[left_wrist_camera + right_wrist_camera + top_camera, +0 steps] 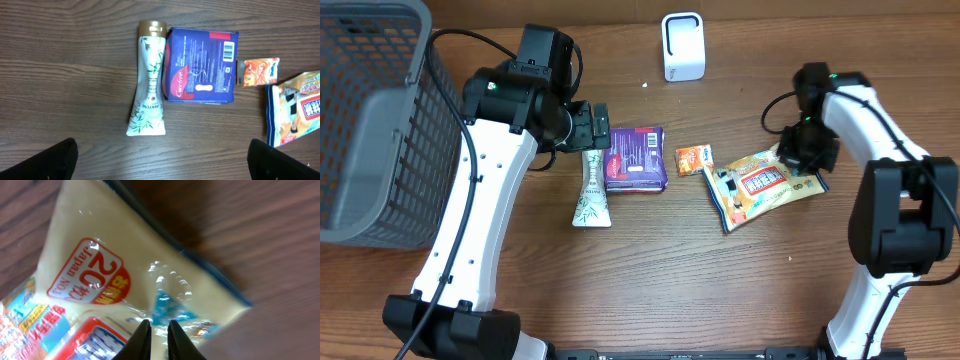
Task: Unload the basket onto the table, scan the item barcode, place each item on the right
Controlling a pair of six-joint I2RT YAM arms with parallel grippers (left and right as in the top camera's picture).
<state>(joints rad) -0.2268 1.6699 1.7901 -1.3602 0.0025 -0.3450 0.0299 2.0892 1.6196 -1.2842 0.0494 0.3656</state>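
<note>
The glossy, crinkled snack bag [765, 185] lies flat on the wood-grain table [670, 280], to the right of the purple rectangular pack [636, 158]. We see the right end effector [158, 332] with its fingers nearly together, tips on the bag's shiny film; we cannot tell whether film is pinched. The left end effector [162, 160] hangs spread wide above the pack. A tapered white tube [592, 190] with a gold cap touches the pack's left edge. A small orange sachet [694, 158] sits just right of the pack.
</note>
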